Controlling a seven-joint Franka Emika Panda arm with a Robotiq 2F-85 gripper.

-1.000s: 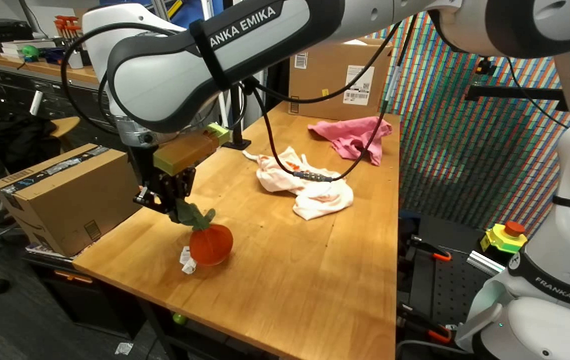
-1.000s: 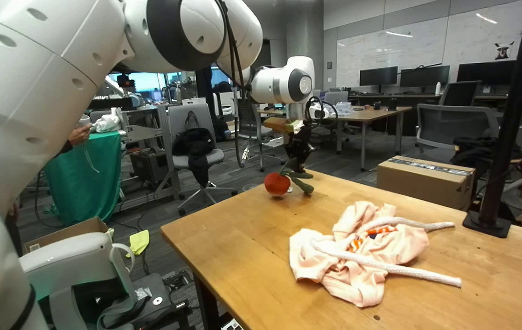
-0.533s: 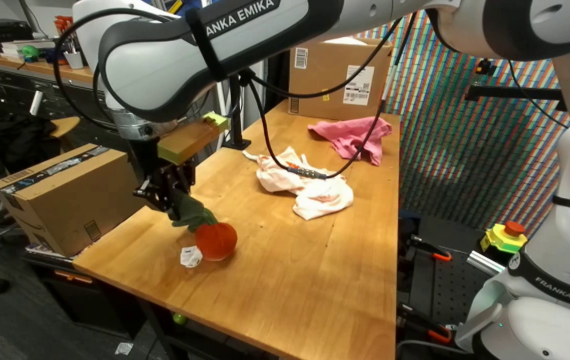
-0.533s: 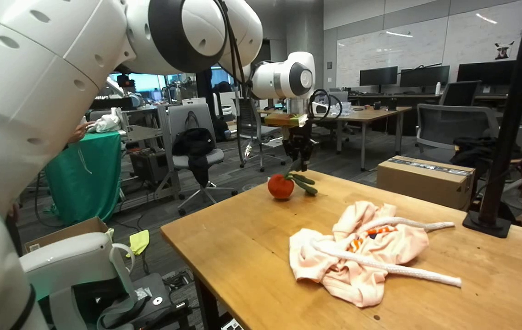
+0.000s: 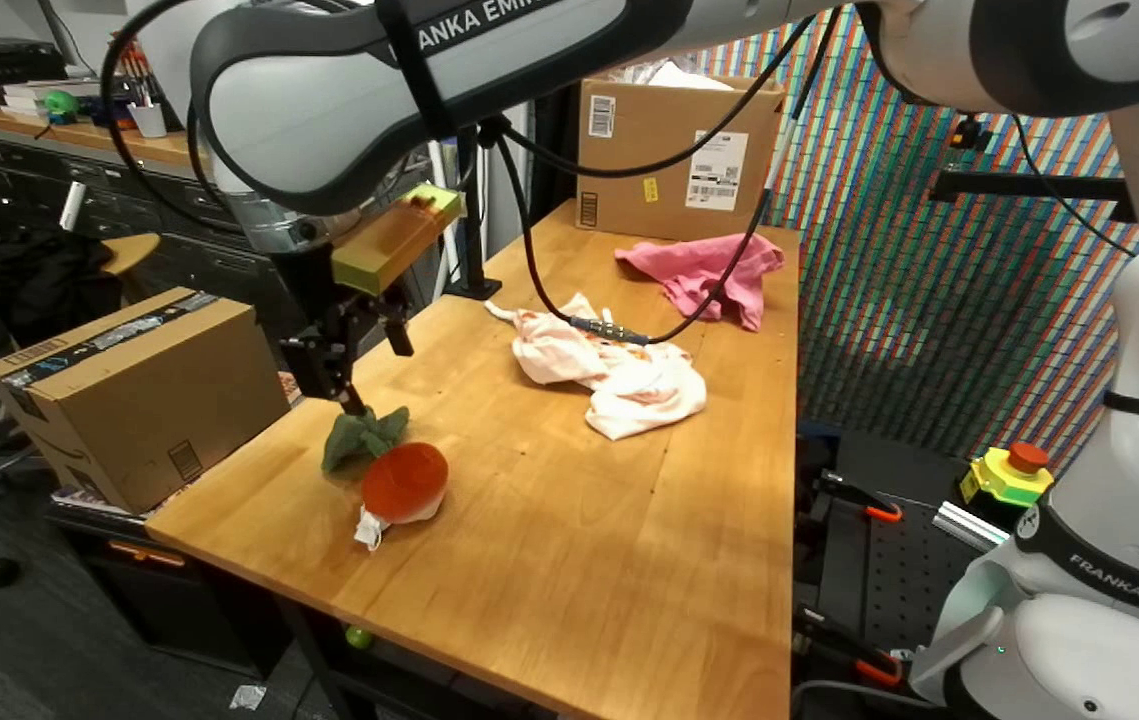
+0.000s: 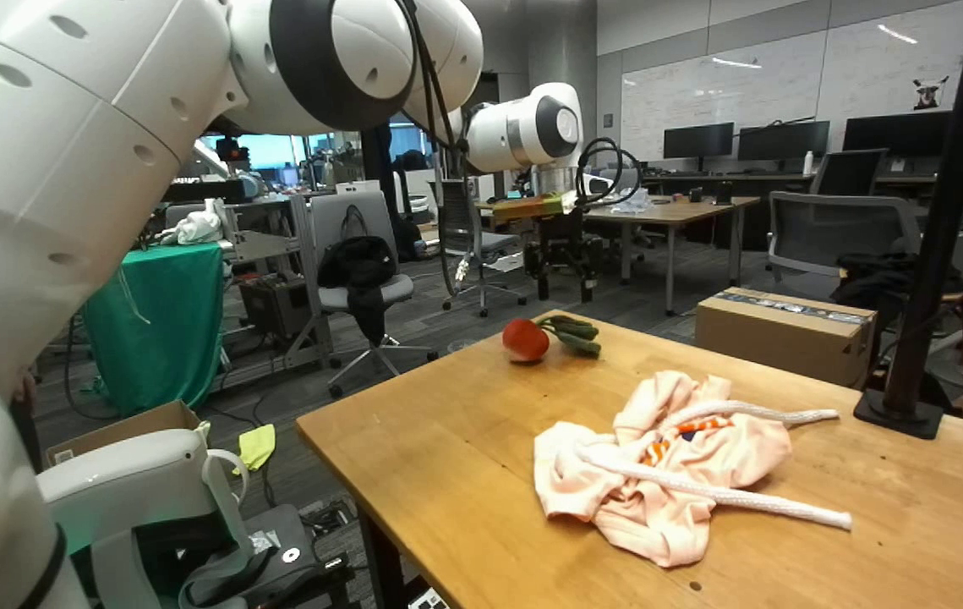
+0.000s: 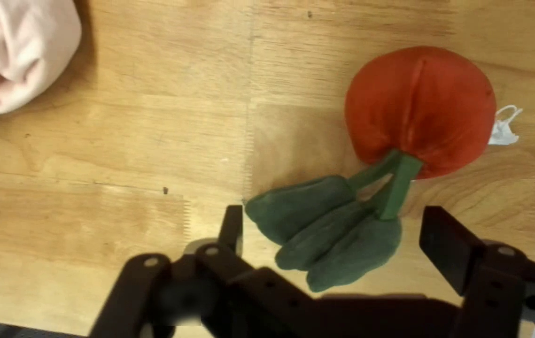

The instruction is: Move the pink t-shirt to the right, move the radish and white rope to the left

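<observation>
One wooden worktop (image 5: 579,570) shows in both exterior views, the robot arm (image 5: 529,70) reaching over it from a long edge. A cardboard box (image 5: 669,130) stands at one end. Bunched pale cloth (image 6: 650,501) lies around the middle, set in from the edges. The pink T-shirt (image 5: 689,268) lies crumpled toward the box's end, near the long edge on the robot's side. Over the pale cloth runs the white rope (image 6: 777,505), both its ends jutting past the cloth. The pincer (image 6: 565,292) is released, its fingers wide apart, just above the leaves of the radish (image 6: 525,340). That radish lies near a corner, at the end away from the box. A white tag (image 7: 504,133) shows beside its red body.
</observation>
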